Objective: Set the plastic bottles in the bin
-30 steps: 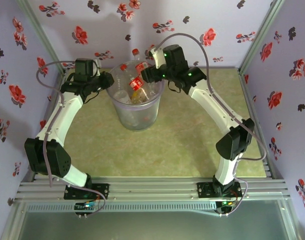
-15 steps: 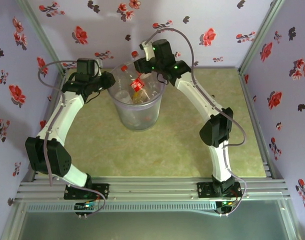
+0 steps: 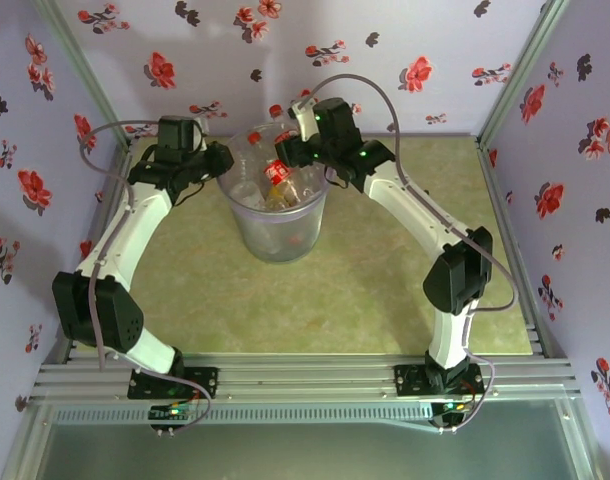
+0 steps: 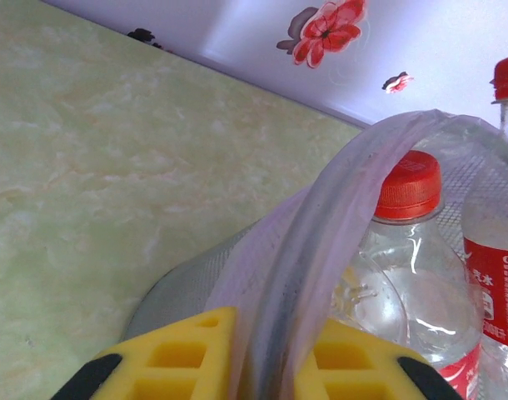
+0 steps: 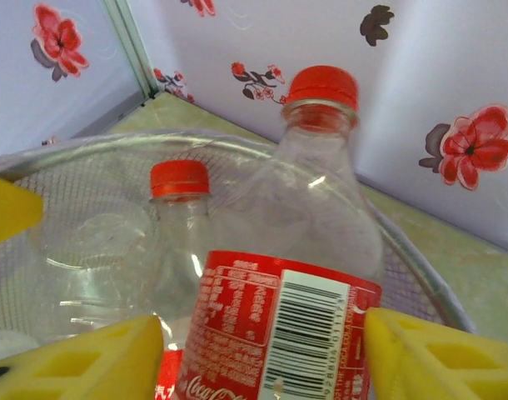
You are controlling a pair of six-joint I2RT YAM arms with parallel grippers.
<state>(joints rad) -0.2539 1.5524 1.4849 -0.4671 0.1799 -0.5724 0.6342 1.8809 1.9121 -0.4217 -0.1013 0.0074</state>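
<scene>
**Top view.** The translucent grey-lavender bin (image 3: 275,228) stands upright on the pale green marbled worktop (image 3: 385,280), with the flowered back wall (image 3: 405,35) just behind it. The left hand (image 3: 217,160) is at the bin's left rim. The right hand (image 3: 285,158) hangs over the far-right part of the bin's mouth and carries a Coca-Cola bottle (image 3: 276,172). Other clear bottles show dimly through the bin's wall.

**Left wrist view.** The left hand is closed on the bin's rim. One yellow finger (image 4: 166,362) lies outside the wall and the other inside, with the wall pinched between them. Just inside the rim stands a clear red-capped bottle (image 4: 408,250). Beside it, further into the bin, is a red-labelled bottle (image 4: 491,275).

**Right wrist view.** The right hand is open only to the bottle's width. Its yellow fingers (image 5: 96,362) sit on either side of the Coca-Cola bottle at the red barcode label. This bottle is upright with its red cap on top, within the ring of the bin's rim. Behind it, inside the bin, stands a shorter capped bottle (image 5: 177,242).
</scene>
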